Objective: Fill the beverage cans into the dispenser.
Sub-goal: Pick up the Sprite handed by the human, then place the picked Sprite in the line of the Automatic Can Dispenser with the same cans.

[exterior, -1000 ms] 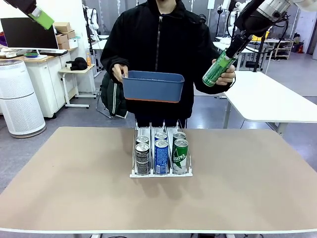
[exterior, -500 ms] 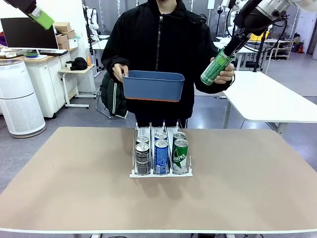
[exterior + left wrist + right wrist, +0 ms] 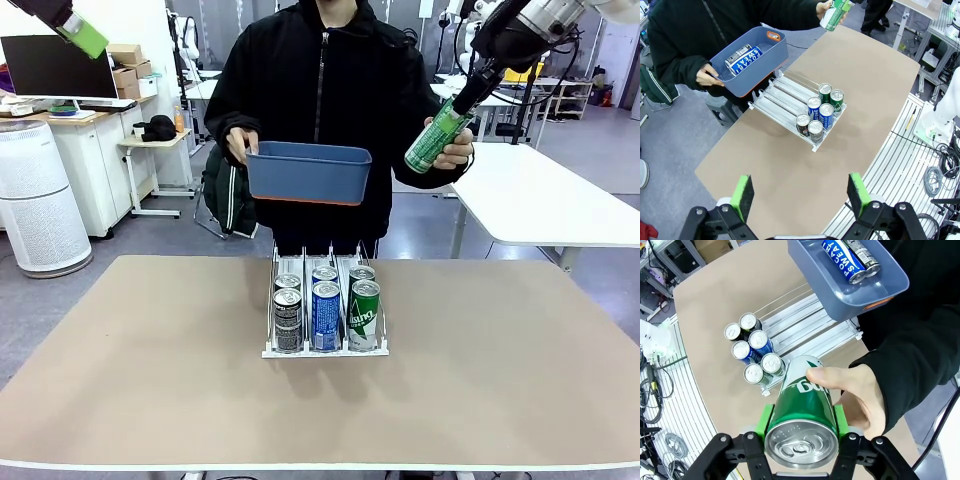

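This looks like the handover step. The right end effector (image 3: 802, 429) is clamped on the top end of a green can (image 3: 807, 400), held high past the far edge of the tabletop (image 3: 150, 350), and the person's hand (image 3: 855, 397) grips the can's body too. The left end effector (image 3: 802, 192) hangs open overhead. Six cans (image 3: 326, 312) stand at the front of the dispenser (image 3: 782, 95). Next, I reckon, the hand must let go, then the can goes upright into a lane behind them.

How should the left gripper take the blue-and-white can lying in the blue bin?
Probably from above, pinching the blue-and-white slim metal can across its round middle: it lies on its side in the open-topped blue plastic bin, with a dark can close alongside.
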